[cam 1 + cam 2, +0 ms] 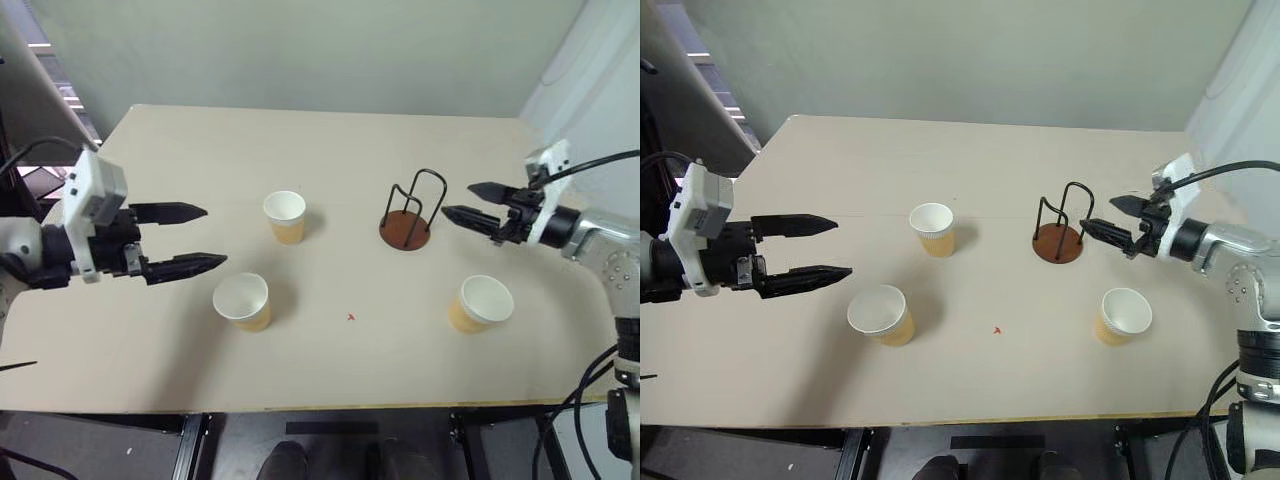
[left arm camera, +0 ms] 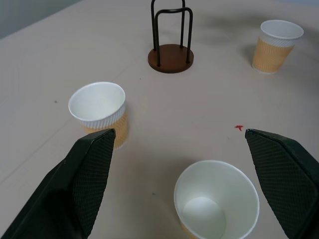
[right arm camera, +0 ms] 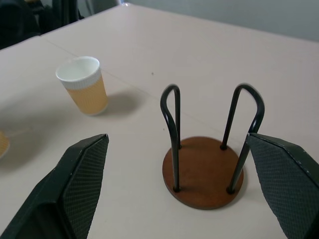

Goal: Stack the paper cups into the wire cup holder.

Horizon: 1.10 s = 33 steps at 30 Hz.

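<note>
Three tan paper cups stand upright on the table: one (image 1: 285, 216) at mid-table, one (image 1: 242, 301) nearer the front left, one (image 1: 481, 303) at the front right. The wire cup holder (image 1: 408, 214), a reddish-brown disc with black wire loops, stands empty right of the middle cup. My left gripper (image 1: 188, 240) hovers open at the left, pointing toward the two left cups, with the front left cup (image 2: 217, 201) just ahead of its jaws. My right gripper (image 1: 462, 202) is open and empty, its tips just right of the holder (image 3: 203, 172).
The beige table (image 1: 330, 140) ends at a front edge close to me, with dark floor below. A small red mark (image 1: 351, 317) lies between the front cups. A grey wall runs behind the table.
</note>
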Available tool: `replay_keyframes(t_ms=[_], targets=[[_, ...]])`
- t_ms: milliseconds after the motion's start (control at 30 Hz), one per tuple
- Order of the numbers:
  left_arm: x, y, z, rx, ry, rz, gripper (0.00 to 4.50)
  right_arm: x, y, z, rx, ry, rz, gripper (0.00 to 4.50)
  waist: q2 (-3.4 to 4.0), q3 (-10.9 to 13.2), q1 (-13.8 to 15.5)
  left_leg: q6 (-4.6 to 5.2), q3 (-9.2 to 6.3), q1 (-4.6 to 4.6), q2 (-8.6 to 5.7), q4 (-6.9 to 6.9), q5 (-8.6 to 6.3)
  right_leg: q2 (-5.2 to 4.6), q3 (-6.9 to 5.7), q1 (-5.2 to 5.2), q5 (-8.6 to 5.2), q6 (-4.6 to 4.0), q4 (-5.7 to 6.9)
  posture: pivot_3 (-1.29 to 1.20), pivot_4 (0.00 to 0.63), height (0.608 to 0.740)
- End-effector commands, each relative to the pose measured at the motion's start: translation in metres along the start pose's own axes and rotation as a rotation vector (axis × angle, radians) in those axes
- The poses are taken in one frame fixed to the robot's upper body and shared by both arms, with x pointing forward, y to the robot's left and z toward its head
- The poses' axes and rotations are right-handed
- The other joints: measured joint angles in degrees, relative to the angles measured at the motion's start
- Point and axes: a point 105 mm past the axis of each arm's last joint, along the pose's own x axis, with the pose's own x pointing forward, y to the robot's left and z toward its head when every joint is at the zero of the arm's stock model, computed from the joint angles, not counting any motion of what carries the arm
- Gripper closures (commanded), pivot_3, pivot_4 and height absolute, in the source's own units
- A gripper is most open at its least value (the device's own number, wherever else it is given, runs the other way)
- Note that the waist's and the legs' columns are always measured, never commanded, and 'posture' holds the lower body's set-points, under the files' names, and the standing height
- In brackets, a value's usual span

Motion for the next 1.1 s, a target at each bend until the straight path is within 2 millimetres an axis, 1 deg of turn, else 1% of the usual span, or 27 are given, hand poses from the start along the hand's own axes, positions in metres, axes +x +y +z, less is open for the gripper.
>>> replay_keyframes(t_ms=[33,167,267,433,633,933,1033,1100], targets=[[-0.004,-0.004,0.009,0.034,-0.017,-0.004,0.05,0.001,-0.001,0.013,-0.031,-0.025,-0.016,0.0,0.0,0.0,0.0,0.0,-0.01,-0.01,0.01,0.0,0.0,0.0,0.0,0.0,0.0,0.0,-0.01,0.0,0.15,0.74],[-0.003,-0.003,0.004,0.023,-0.005,-0.005,0.05,0.01,0.006,0.016,-0.007,-0.041,0.028,0.0,0.0,0.0,-0.11,0.0,-0.02,0.01,-0.01,0.01,0.0,0.02,-0.01,0.0,0.0,0.0,0.0,0.0,0.15,0.74],[-0.002,-0.003,0.002,0.021,-0.004,-0.006,0.05,0.018,0.006,0.016,0.003,-0.043,0.028,0.0,0.0,0.0,-0.2,0.0,-0.02,0.02,-0.01,0.01,0.0,0.04,-0.01,0.0,0.0,0.0,0.03,0.0,0.15,0.74],[0.003,-0.004,0.002,0.024,-0.008,-0.009,0.05,0.037,0.003,0.007,0.03,-0.016,0.02,0.0,0.0,0.0,-0.26,0.0,-0.07,0.05,-0.01,0.02,0.0,0.04,-0.01,0.0,0.0,0.0,0.07,0.0,0.15,0.74],[0.003,-0.006,0.001,0.021,-0.008,-0.005,0.05,0.05,0.004,-0.003,0.033,0.008,0.041,0.0,0.01,0.0,-0.24,-0.01,-0.06,0.03,-0.01,0.02,0.0,0.03,-0.02,-0.01,0.0,0.0,0.28,0.0,0.15,0.74],[0.002,-0.01,-0.001,0.015,-0.003,0.011,0.05,0.071,0.005,-0.006,0.022,0.01,0.068,0.0,0.01,0.0,-0.27,-0.05,-0.05,0.06,-0.02,0.01,0.02,0.06,-0.01,-0.03,0.0,-0.01,0.31,0.0,0.15,0.74],[0.001,-0.011,-0.001,0.015,-0.002,0.016,0.0,0.077,0.007,-0.008,0.016,0.015,0.081,0.52,0.01,0.0,-0.23,-0.05,-0.04,0.04,-0.02,0.01,0.02,0.05,-0.02,-0.03,-0.01,-0.01,0.34,0.0,0.15,0.74],[0.001,-0.012,-0.001,0.015,-0.002,0.019,0.0,0.079,0.007,-0.01,0.014,0.018,0.084,1.21,0.01,0.0,-0.21,-0.05,-0.04,0.03,-0.02,0.01,0.02,0.05,-0.02,-0.03,-0.01,-0.01,0.36,0.0,0.15,0.74]])
